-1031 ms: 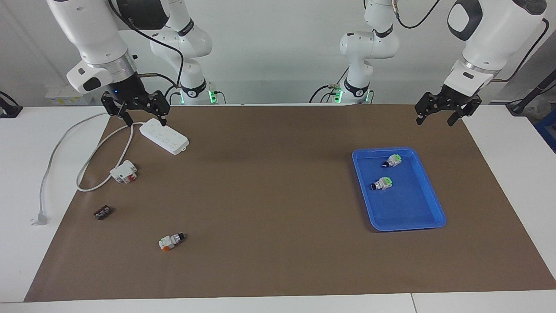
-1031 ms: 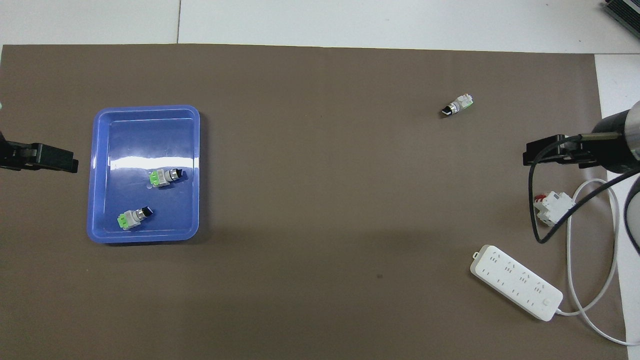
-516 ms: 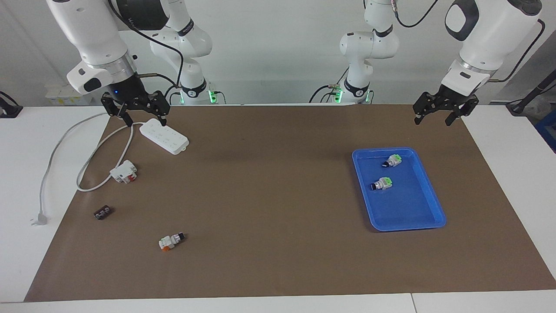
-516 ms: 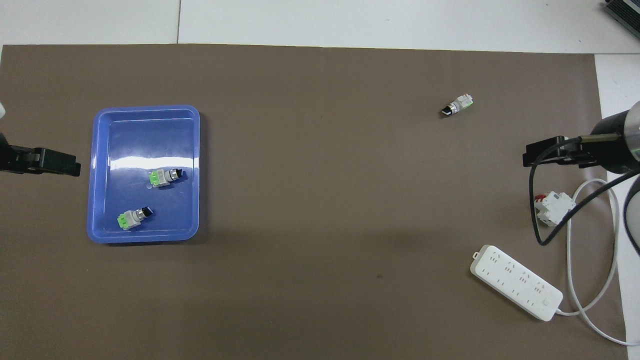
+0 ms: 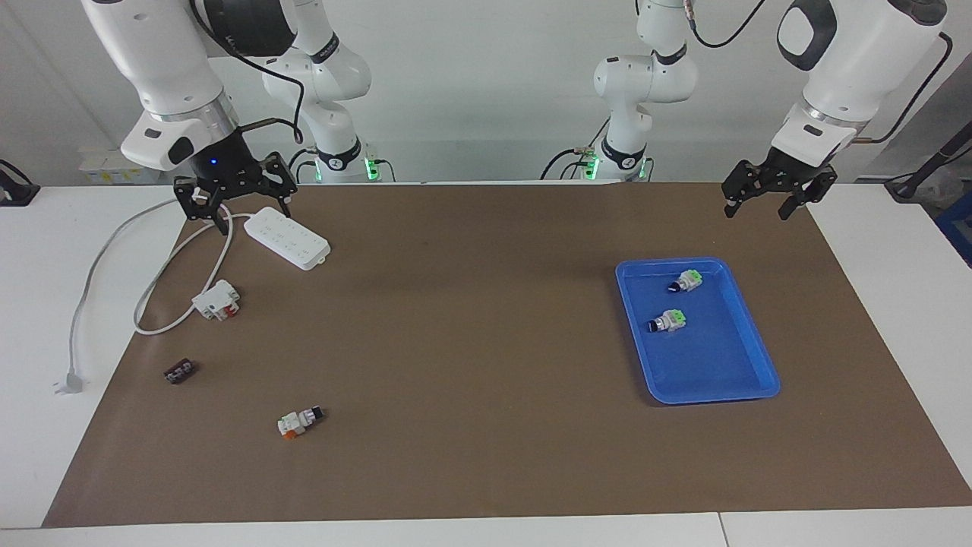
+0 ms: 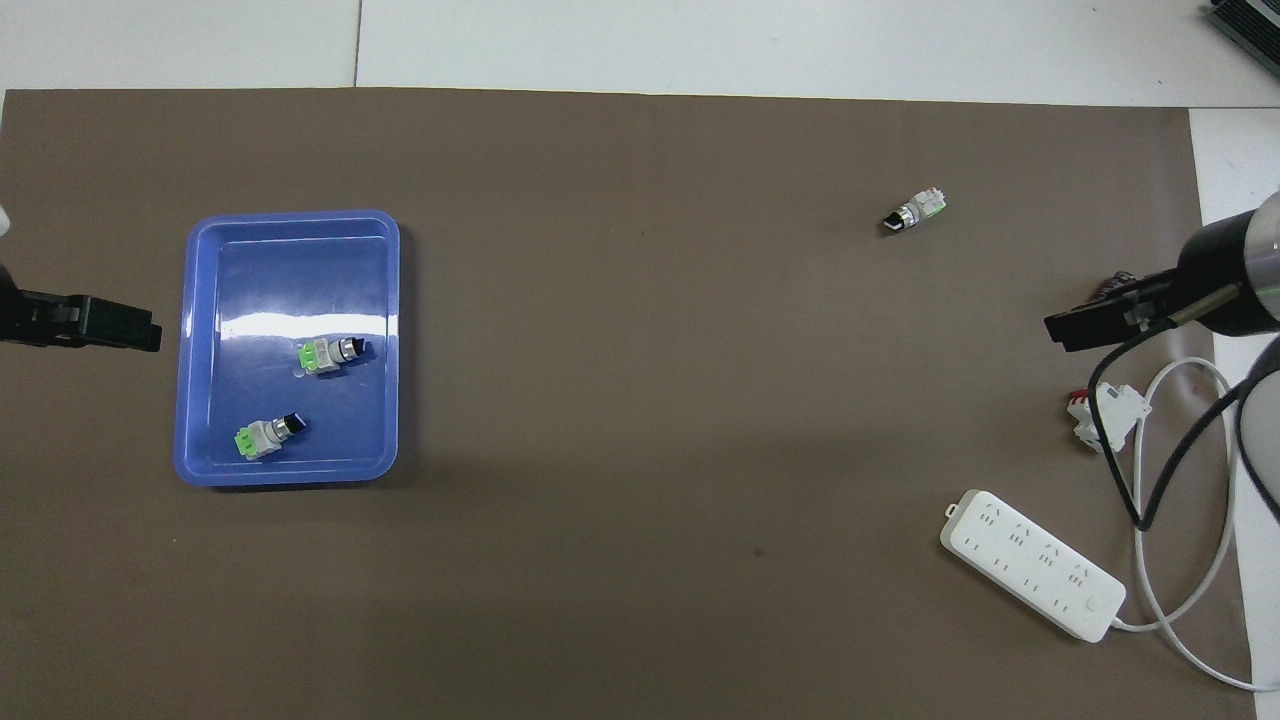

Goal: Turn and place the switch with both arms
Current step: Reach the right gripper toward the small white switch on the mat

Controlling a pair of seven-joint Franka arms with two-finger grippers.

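The switch (image 5: 300, 422) lies on its side on the brown mat, toward the right arm's end of the table and farther from the robots than the other loose parts. It has an orange block at one end and a black knob at the other, and also shows in the overhead view (image 6: 913, 212). My right gripper (image 5: 235, 196) hangs open and empty above the mat's edge by the power strip, well away from the switch; it also shows in the overhead view (image 6: 1095, 322). My left gripper (image 5: 768, 199) hangs open and empty above the mat beside the blue tray; the overhead view (image 6: 100, 325) shows it too.
A blue tray (image 5: 740, 380) toward the left arm's end holds two green-ended switches (image 5: 668, 321). A white power strip (image 5: 287, 238) with its cable, a white-and-red breaker (image 5: 216, 299) and a small dark terminal block (image 5: 179, 372) lie toward the right arm's end.
My right gripper has turned at the wrist and shifted slightly toward its end of the table. My left gripper held still. The switch has not moved.
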